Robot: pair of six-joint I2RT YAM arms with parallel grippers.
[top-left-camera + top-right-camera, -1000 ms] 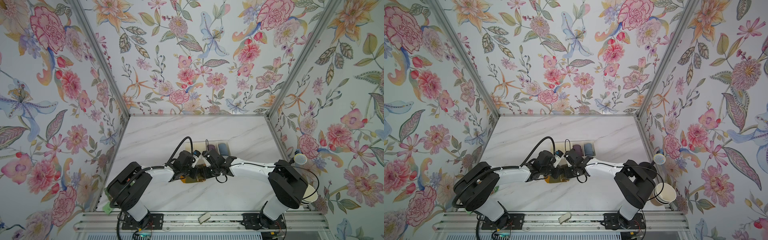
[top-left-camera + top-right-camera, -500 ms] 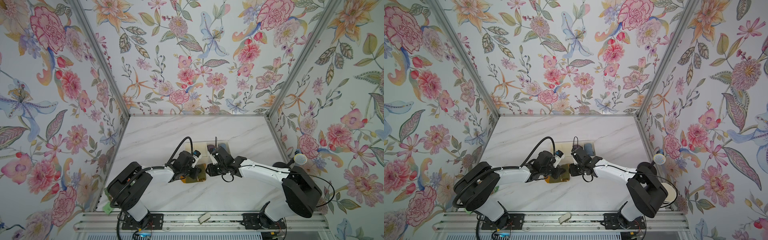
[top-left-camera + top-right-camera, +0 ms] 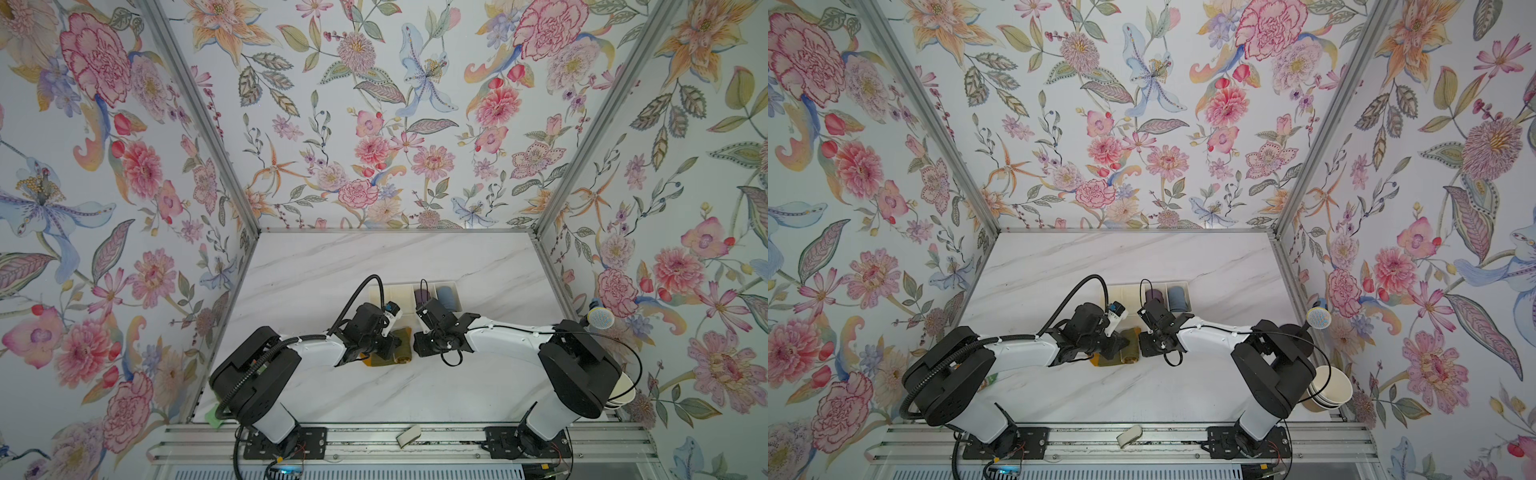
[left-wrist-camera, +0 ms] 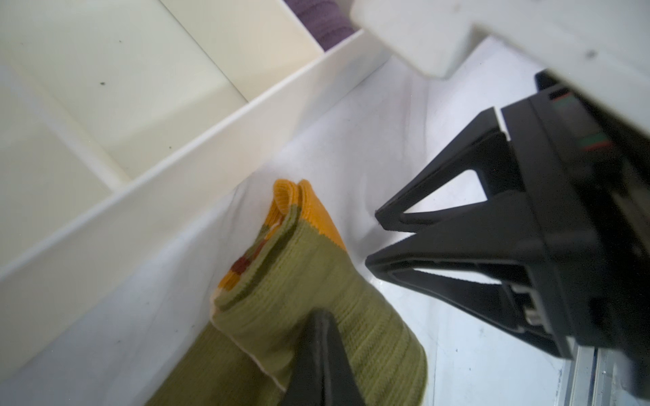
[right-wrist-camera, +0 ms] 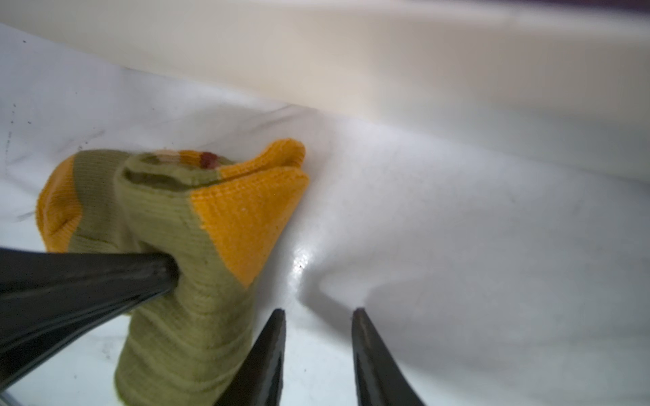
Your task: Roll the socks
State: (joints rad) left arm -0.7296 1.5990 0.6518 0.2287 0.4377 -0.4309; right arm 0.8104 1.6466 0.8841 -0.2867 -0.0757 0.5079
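My left claw is pinched tight on the socks, the green ones with yellow toes. They lie partly rolled on the white table, just in front of the cream tray. My right claw is a bit open and holds nothing. It sits just beside the roll, over bare table. I think the job now is to keep the roll tight while I turn it over some more. To do that well, my left claw should not let go. My right claw should come in low and grab the loose yellow end, not push it away. My right wrist view shows the dent where my left tip bites the cloth. My left wrist view shows the layers of the roll from the end, and the purple sock roll in the tray. In both top views my arms hide most of that.
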